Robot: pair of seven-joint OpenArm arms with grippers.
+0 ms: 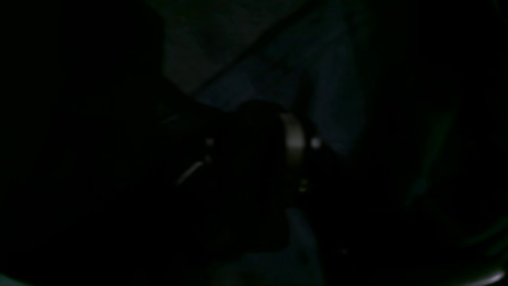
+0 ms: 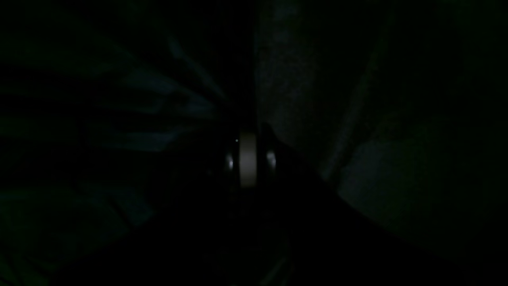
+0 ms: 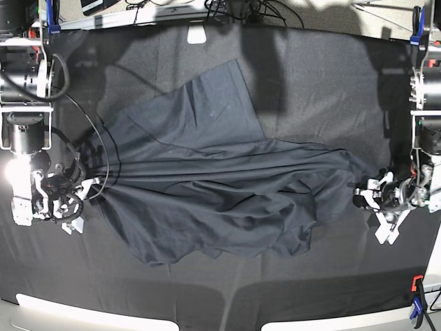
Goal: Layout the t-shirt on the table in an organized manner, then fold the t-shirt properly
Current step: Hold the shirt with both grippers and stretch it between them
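Note:
The dark grey t-shirt [image 3: 207, 186] lies spread and creased across the middle of the black table [image 3: 324, 69], drawn out sideways between both arms. My right gripper [image 3: 77, 192] is at the shirt's left end in the base view. It is shut on the t-shirt, and creases fan out from it. The right wrist view is very dark: the jaws [image 2: 248, 159] are together and folds of the t-shirt [image 2: 289, 79] meet there. My left gripper [image 3: 365, 194] is at the shirt's right tip. In the dark left wrist view the gripper [image 1: 262, 143] sits against the t-shirt [image 1: 278, 59], its grip unclear.
Orange-and-blue clamps hold the cloth at the far left [image 3: 49, 17], far right [image 3: 416, 24] and near right [image 3: 415, 303]. A small white piece [image 3: 197, 33] sits at the far edge. Cables lie behind the table. Pale strips [image 3: 89, 310] run along the near edge.

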